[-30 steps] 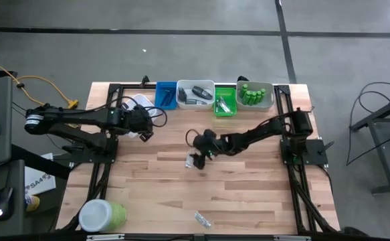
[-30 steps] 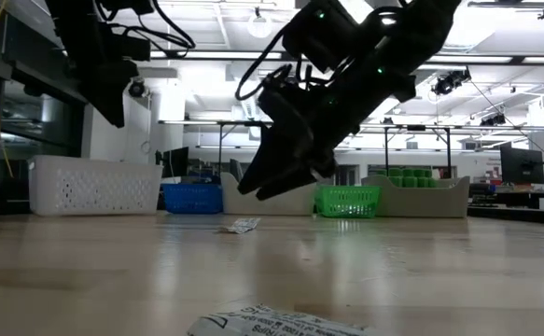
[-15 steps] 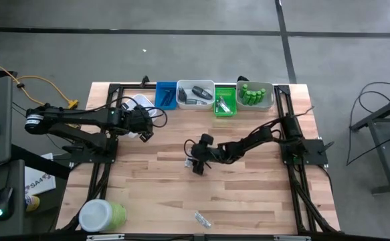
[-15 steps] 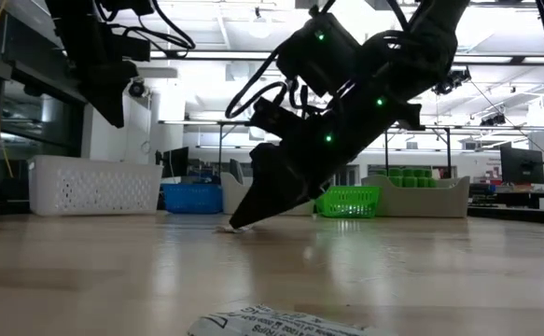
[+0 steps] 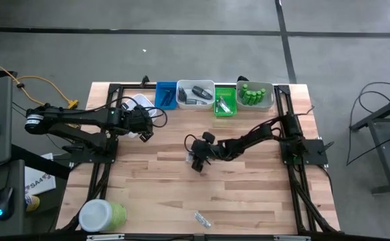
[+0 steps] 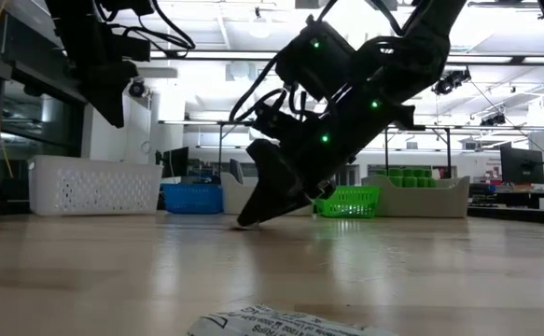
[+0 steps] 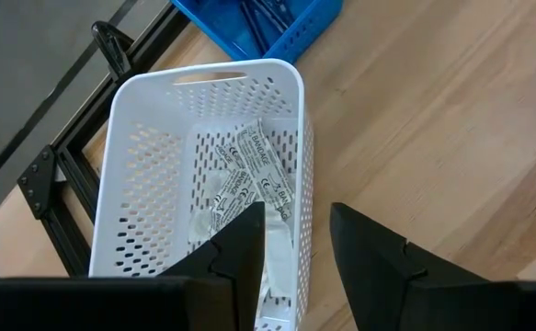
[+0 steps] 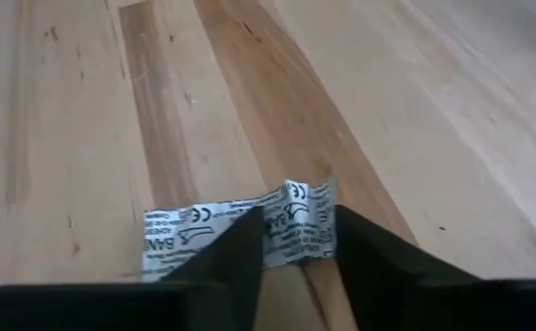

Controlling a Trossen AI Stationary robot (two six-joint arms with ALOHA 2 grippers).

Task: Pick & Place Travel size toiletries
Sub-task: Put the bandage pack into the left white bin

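High view: a wooden tabletop (image 5: 248,194) seen from straight above, with a dark robot arm reaching in from each side. Along the far edge sits a row of containers: a white perforated basket (image 5: 138,102), a blue tray (image 5: 166,94) holding thin razors, a white tray (image 5: 195,94) with dark grey oval pieces, a green tray (image 5: 225,102), and another white tray with small green bottles (image 5: 252,94).

At the middle of the tabletop, the right gripper (image 5: 196,160) is tilted steeply down with its tips at the wood. The right wrist view shows its two fingers (image 8: 226,257) closing on either side of a silvery printed sachet (image 8: 240,228), which is buckled up into a ridge between them while one end lies flat on the wood. In the low view the same gripper (image 6: 253,217) meets the tabletop at its tip.

The left gripper (image 5: 143,131) hangs near the white basket, well apart from the right arm. In the left wrist view its fingers (image 7: 249,244) are partly open and hold nothing; below them the basket (image 7: 139,119) contains several flat sachets.

A second loose sachet (image 5: 201,219) lies near the front edge of the tabletop. A big green jar with a white lid (image 5: 102,215) stands at the front left corner.
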